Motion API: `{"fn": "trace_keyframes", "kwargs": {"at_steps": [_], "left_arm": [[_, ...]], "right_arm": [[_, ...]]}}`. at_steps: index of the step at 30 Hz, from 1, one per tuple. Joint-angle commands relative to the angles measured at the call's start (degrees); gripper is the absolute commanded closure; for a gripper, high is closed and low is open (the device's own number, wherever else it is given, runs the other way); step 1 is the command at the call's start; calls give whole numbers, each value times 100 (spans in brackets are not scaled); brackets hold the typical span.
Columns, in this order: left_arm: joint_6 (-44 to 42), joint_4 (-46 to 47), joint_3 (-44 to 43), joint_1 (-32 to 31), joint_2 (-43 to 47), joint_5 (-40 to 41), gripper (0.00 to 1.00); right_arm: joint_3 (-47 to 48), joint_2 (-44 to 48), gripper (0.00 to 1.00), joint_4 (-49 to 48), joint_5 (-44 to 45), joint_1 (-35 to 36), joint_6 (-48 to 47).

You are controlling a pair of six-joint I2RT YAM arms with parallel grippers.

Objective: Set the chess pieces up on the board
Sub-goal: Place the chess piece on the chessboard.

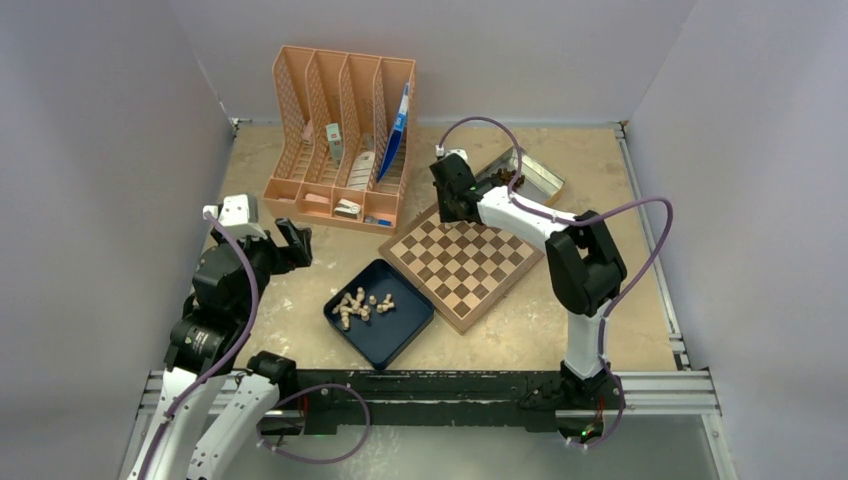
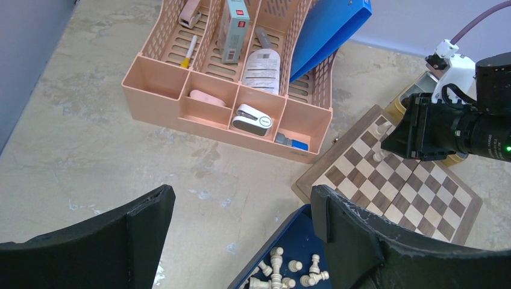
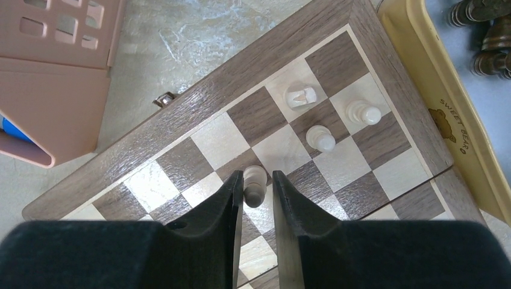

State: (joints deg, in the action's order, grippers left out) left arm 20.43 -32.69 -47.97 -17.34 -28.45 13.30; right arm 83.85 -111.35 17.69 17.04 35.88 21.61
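The board lies at mid-table, turned like a diamond. Three pale chess pieces stand near its far corner. My right gripper hangs over that corner, its jaws narrowly open around a fourth pale piece, a pawn standing on the board. The pawn touches one finger, and a thin gap shows at the other. More chess pieces lie heaped in a dark blue tray. My left gripper is wide open and empty above the bare table left of that tray.
A peach desk organizer with small items stands at the back left. A yellow tray holding dark chess pieces sits just beyond the board's far corner. White walls close in the table on three sides.
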Motion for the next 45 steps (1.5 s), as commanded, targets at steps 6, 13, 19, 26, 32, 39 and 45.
{"fn": "trace_keyframes", "kwargs": {"at_steps": [6,13,19,26,32,39,45], "left_arm": [[1,157,6,-15,45,32,17],[5,162,6,-15,41,41,17],[14,149,-5,-15,45,50,17],[23,139,4,-15,63,59,17],[23,137,3,-12,58,50,17],[32,140,2,-15,63,50,17],[32,134,6,-15,53,57,17]], "right_arm": [[-56,359,76,-127,132,-15,-20],[-231,486,72,-157,98,-11,1],[-325,508,75,-203,22,-1,-39],[-367,581,74,-240,-52,22,-52],[-428,593,73,-248,-57,42,-43],[-458,588,75,-266,-100,76,-42],[-467,567,78,-276,-121,109,-51]]}}
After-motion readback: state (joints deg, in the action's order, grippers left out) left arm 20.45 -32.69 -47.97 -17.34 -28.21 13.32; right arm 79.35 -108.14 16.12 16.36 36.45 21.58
